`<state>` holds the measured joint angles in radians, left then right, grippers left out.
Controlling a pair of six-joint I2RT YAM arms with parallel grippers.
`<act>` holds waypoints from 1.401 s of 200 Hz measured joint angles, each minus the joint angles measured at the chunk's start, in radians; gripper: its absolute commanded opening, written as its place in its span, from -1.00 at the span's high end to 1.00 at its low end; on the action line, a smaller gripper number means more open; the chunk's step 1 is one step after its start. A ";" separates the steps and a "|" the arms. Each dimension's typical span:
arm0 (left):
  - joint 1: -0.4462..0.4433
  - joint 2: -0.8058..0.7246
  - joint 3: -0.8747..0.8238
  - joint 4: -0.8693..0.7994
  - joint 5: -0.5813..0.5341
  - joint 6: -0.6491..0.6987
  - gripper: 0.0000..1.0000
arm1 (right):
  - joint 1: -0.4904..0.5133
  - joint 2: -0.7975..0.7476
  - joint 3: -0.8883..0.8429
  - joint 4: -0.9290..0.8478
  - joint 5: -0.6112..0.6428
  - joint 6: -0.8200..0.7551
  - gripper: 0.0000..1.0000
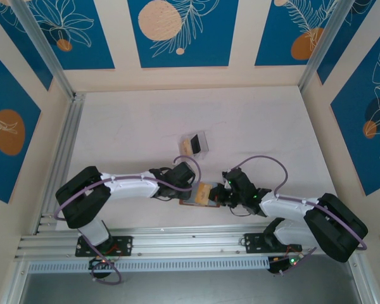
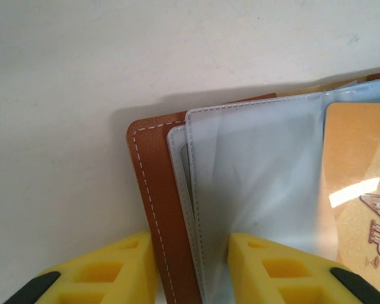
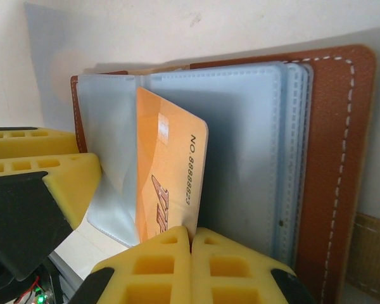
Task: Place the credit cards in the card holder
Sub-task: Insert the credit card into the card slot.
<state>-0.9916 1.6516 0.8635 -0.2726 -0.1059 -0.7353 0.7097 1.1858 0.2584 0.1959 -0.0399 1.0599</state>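
Brown leather card holder (image 1: 193,198) lying open on white table (image 1: 133,126) near its front edge. Left gripper (image 2: 191,272) part-closed, over its cover and clear sleeves; right gripper (image 3: 190,266) clamped tight on orange card (image 3: 171,171) resting against sleeves

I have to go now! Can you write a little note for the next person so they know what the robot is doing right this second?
Left hand: part-open over the edge of the open card holder.
Right hand: shut on an orange VIP card, which is up against the holder's clear sleeves. I cannot tell if it is in a pocket.
Other cards: in the clear box beyond the holder.
Done: holder open, one card in hand.
Left: seat this card, then the boxed ones.
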 measured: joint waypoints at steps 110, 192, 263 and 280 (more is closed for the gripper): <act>0.000 0.000 -0.003 0.004 0.000 -0.008 0.34 | 0.037 0.045 0.003 0.033 0.026 0.037 1.00; 0.000 0.001 -0.003 0.004 0.000 -0.008 0.34 | 0.056 0.076 0.016 0.055 0.030 0.059 1.00; -0.001 0.000 -0.002 0.003 0.000 -0.007 0.30 | 0.045 0.108 0.057 0.023 0.002 -0.024 1.00; -0.002 -0.005 -0.002 -0.005 0.001 -0.006 0.25 | 0.027 0.109 0.069 -0.003 -0.023 -0.063 1.00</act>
<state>-0.9932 1.6466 0.8612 -0.2775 -0.1047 -0.7414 0.7372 1.2945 0.3275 0.1928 -0.0631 0.9970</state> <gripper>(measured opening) 0.360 0.066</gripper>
